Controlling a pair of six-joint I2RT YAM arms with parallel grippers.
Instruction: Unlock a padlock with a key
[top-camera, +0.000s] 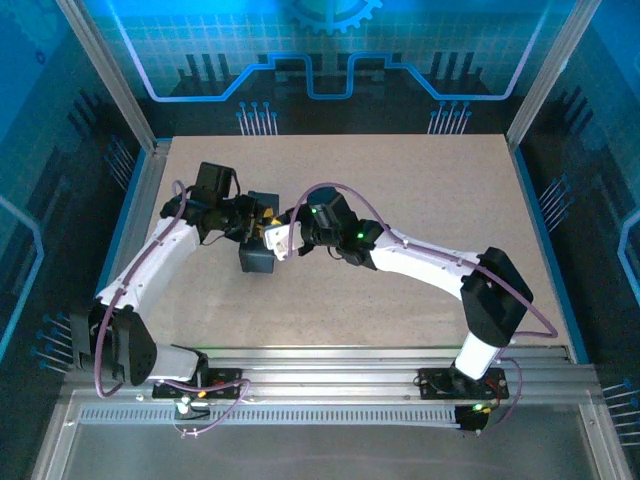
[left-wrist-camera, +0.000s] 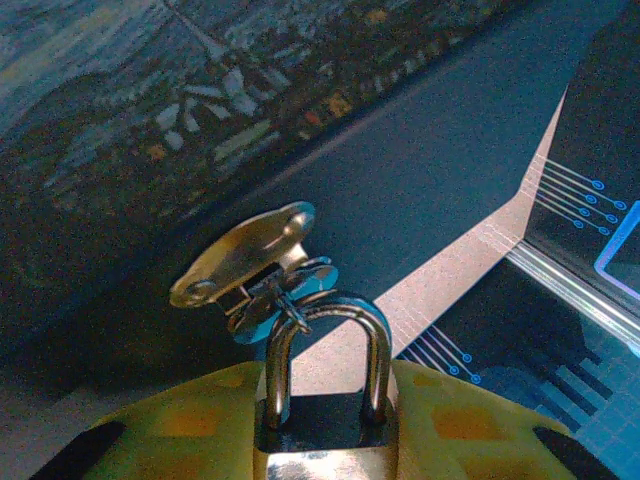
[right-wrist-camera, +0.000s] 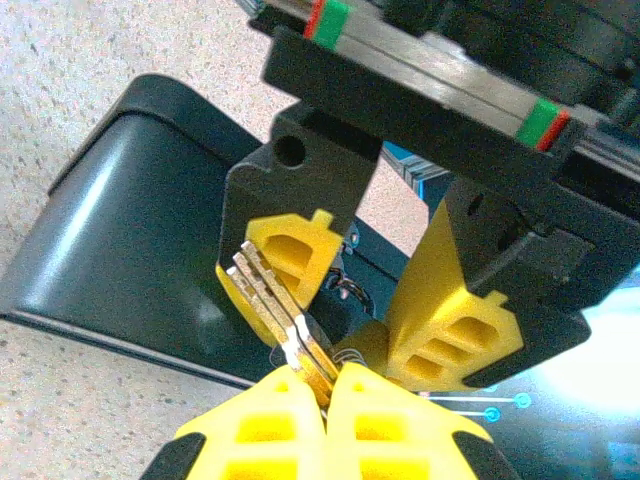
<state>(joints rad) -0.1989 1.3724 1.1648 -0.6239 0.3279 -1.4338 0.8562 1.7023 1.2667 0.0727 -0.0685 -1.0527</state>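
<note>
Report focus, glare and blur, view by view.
Left wrist: padlock shackle sharp, glint on its body, patterned box behind blurred. Right wrist: key crisp, soft sheen on the dark box, table grain clear. Top external: even, bluish light, no harsh glare.

tin box (top-camera: 256, 261): dark, hanging above table (top-camera: 430, 190) | hasp (left-wrist-camera: 240, 255): brass-coloured, on box

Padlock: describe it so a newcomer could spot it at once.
Start at the dark box above the table. At its hasp is the padlock, held in the left claw. It is the small silvery block with a thin curved shackle, unlike the flat hasp.
</note>
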